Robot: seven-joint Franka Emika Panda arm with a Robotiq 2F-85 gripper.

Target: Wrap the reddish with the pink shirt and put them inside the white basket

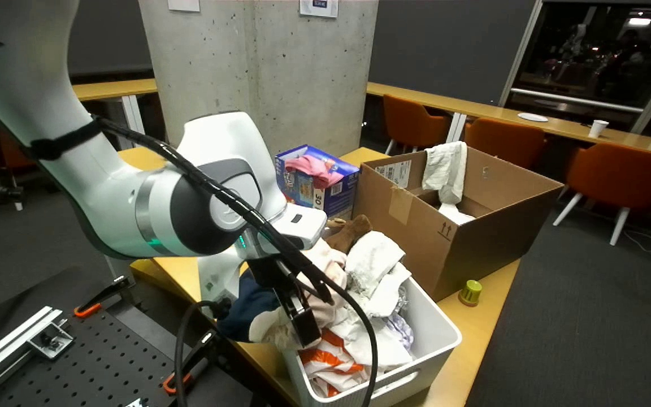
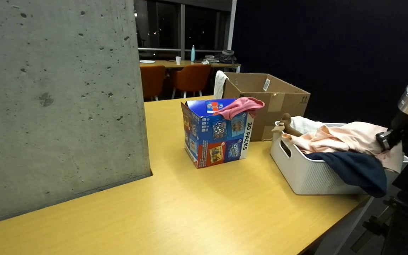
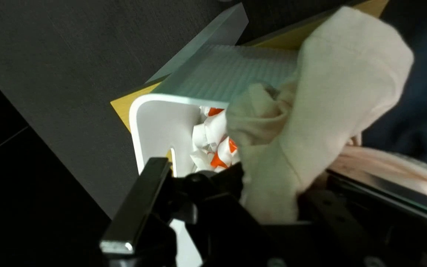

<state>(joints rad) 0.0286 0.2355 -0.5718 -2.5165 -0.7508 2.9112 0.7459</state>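
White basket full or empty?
Mostly full: white cloth heaps in the white basket, navy garment overhangs its side, though bare inner wall shows.

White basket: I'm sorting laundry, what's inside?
Visible in the white basket: white cloth, lavender cloth, orange-and-white fabric, something brown, and pale pink cloth over navy cloth draping out. Whatever lies beneath is covered.

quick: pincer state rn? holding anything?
Pincer: closed, holding part of the pink shirt; can't tell whether the radish is inside the cloth.
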